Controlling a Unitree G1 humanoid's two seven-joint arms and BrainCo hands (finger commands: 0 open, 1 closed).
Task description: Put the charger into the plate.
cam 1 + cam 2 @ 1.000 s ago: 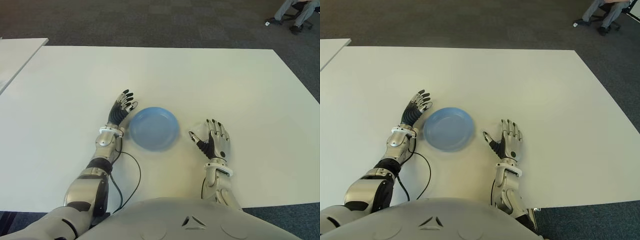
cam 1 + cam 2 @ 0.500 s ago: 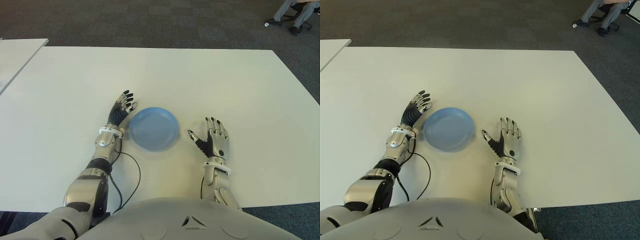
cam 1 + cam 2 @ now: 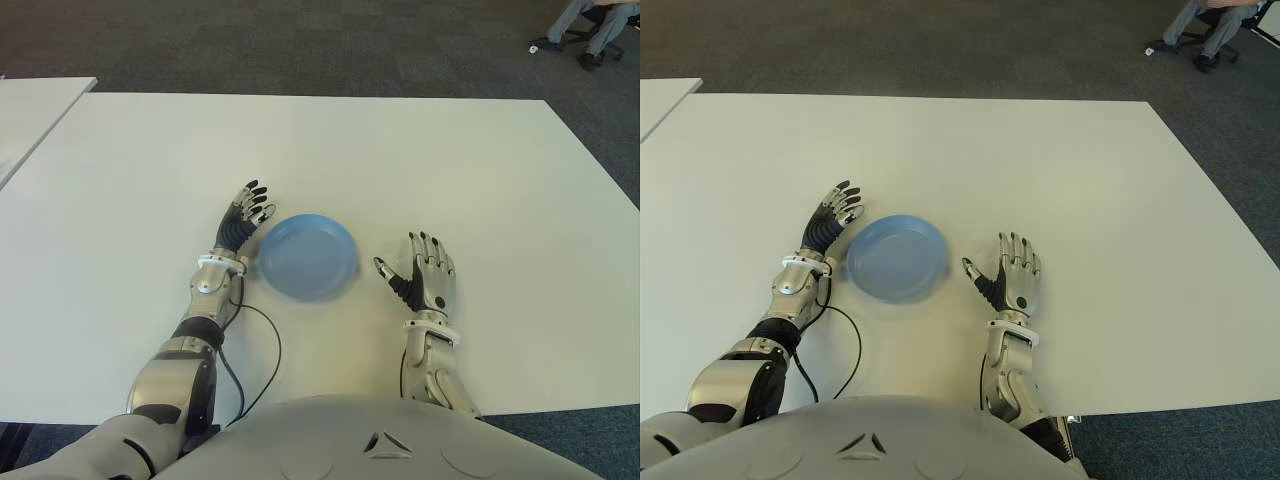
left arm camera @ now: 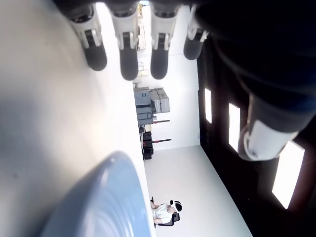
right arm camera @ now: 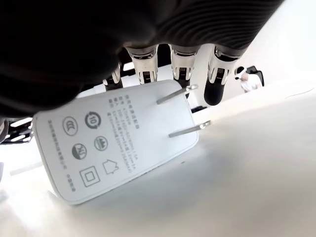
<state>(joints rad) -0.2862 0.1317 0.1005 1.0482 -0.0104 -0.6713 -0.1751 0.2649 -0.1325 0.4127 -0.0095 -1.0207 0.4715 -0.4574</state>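
**Charger under right hand on table; plate holds nothing**

The charger (image 5: 118, 143), a white wall plug with two metal prongs and printed markings on its face, lies on the table directly beneath the right hand (image 3: 424, 283). It shows clearly only in the right wrist view; in the left eye view it shows faintly between the right thumb and index finger, and in the right eye view the hand covers it. The right hand's fingers (image 5: 218, 84) extend straight over the charger with gaps between them, the thumb set out to the side. None is seen curled around the body of the charger, and the wrist view does not settle whether the palm touches it.

The plate (image 3: 307, 256), round and light blue, sits on the table between the two hands. The right hand is near its right edge but apart from it. The left hand (image 3: 243, 219) shows just beside the plate's left rim, fingers spread and straight, holding nothing; the left wrist view confirms four extended fingers (image 4: 128, 59) with the plate rim close by.

A black cable (image 3: 262, 350) runs along the left forearm and loops onto the table (image 3: 400, 150).

The table is a large white rectangle with a matte top. A second white table (image 3: 30, 110) stands at the far left, separated by a narrow gap. The floor (image 3: 300, 40) is dark grey carpet. At the far right corner of the room a seated person's legs (image 3: 590, 20) and a chair base are visible.
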